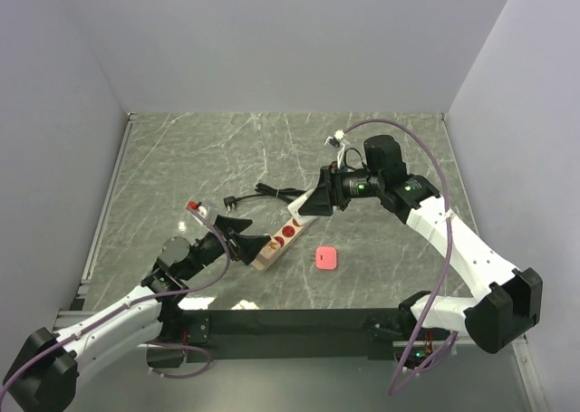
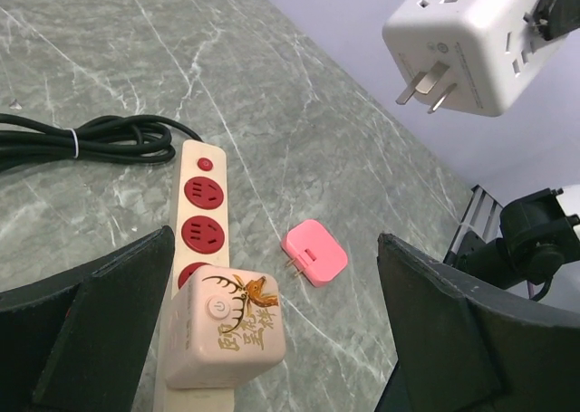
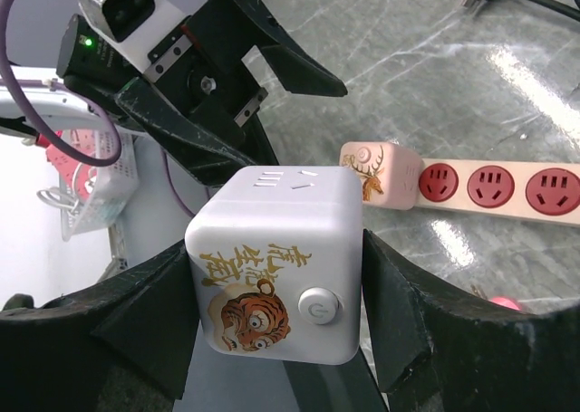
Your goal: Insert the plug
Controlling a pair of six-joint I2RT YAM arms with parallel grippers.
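A cream power strip [image 2: 201, 204] with red sockets lies on the marble table; it also shows in the top view [image 1: 283, 235]. A pink cube adapter with a deer print [image 2: 225, 330] sits plugged into its near end. My left gripper [image 2: 272, 340] is open, its fingers wide on either side of that cube without touching it. My right gripper [image 3: 276, 276] is shut on a white cube adapter with a tiger print [image 3: 276, 263] and holds it in the air above the strip. Its prongs [image 2: 426, 86] show in the left wrist view.
A small flat pink plug [image 1: 327, 259] lies on the table right of the strip. The strip's black cable [image 2: 91, 140] is coiled at its far end. The two grippers [image 1: 237, 243] [image 1: 315, 204] are close together over the strip. Grey walls ring the table.
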